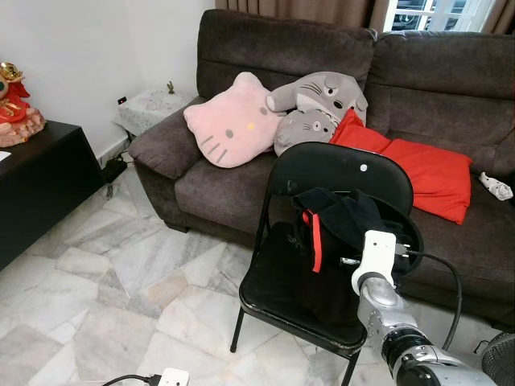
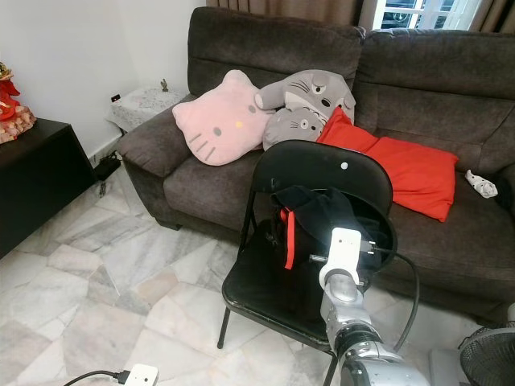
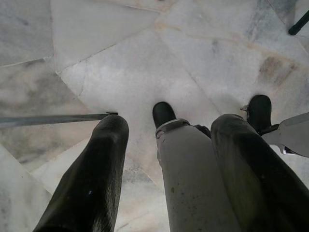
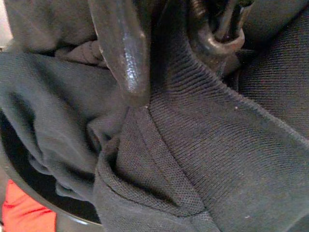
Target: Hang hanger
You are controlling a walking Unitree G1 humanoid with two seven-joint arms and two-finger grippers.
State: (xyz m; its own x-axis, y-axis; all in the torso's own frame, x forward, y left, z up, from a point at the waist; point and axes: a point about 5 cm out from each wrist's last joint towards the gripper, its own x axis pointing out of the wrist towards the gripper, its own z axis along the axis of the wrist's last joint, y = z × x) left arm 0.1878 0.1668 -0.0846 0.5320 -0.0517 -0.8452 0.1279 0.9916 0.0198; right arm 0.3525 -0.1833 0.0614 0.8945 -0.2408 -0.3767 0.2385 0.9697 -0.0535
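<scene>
Hanger: not plainly visible; presumably buried in the black garment [image 1: 354,217] heaped on the seat of the black folding chair [image 1: 322,297]; a red strap [image 1: 316,241] hangs from the bundle toward the seat; whether that strap belongs to the hanger cannot be told

Garment close up: right wrist view has dark knit cloth with a ribbed collar edge [image 4: 193,96] right against the lens; a dark metal loop or clasp [image 4: 219,38] sits near the top of the cloth, possibly hanger hardware, too close to be sure

Right gripper [image 4: 145,63]: arm reaches forward, wrist over the chair seat, fingers pushed into the garment; 1 black finger [image 4: 123,48] lies on the cloth; jaws: cannot tell whether wide, narrow or holding anything

Left gripper [image 3: 169,159]: hangs idle beside the robot over the marble floor [image 1: 121,281]; jaws spread apart, nothing between them

Setting: brown sofa [image 1: 241,185] behind the chair with a pink cat cushion [image 1: 233,121], 2 grey plush toys [image 1: 318,104] and a red cushion [image 1: 418,169]

Step in hand (judgement): reach and pickup, at the start of the task; hanging not yet done

Next move (judgement): find the hanger's hook or neck within the cloth, close on it firmly; lift clear of the chair without snagging the strap; no rail or hook to hang it on is visible, so the robot would need to turn and find 1
</scene>
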